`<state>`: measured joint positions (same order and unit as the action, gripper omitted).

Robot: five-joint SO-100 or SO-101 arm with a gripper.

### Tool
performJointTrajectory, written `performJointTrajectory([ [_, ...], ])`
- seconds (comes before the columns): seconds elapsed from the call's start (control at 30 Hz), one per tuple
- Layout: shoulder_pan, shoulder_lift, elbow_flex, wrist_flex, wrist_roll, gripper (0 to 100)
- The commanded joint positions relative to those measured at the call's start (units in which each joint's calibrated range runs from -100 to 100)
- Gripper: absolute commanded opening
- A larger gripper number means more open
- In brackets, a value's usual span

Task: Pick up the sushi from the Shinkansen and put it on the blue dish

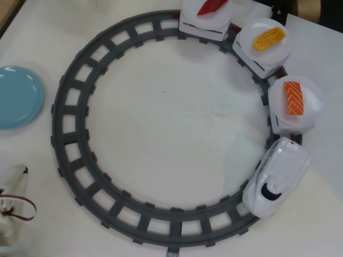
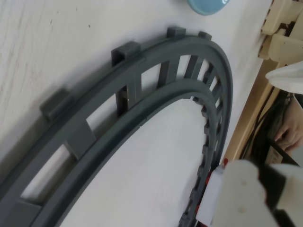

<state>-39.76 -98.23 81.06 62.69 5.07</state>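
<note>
The orange sushi (image 1: 293, 98) with white stripes lies on a round white plate (image 1: 315, 101) on the car right behind the white Shinkansen (image 1: 277, 179), at the right of the ring in the overhead view. The light blue dish (image 1: 19, 96) sits at the far left, outside the ring; its edge also shows at the top of the wrist view (image 2: 206, 5). No gripper shows in the overhead view. In the wrist view a blurred white shape (image 2: 246, 189) fills the bottom right corner; I cannot tell what it is.
The grey circular track (image 1: 69, 155) rings the table and runs through the wrist view (image 2: 142, 109). A yellow egg piece (image 1: 268, 38) and a dark red piece (image 1: 211, 6) ride the other two cars. Part of the robot arm shows bottom left.
</note>
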Motion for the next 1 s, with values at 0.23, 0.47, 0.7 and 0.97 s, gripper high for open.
performJointTrajectory([
  [0.23,0.4,0.1,-0.5,-0.1,0.0,3],
  [0.47,0.4,0.1,-0.5,-0.3,0.0,3],
  [0.7,0.4,0.1,-0.3,-0.4,0.0,3],
  [0.97,0.5,0.1,-0.2,-0.5,0.0,3],
])
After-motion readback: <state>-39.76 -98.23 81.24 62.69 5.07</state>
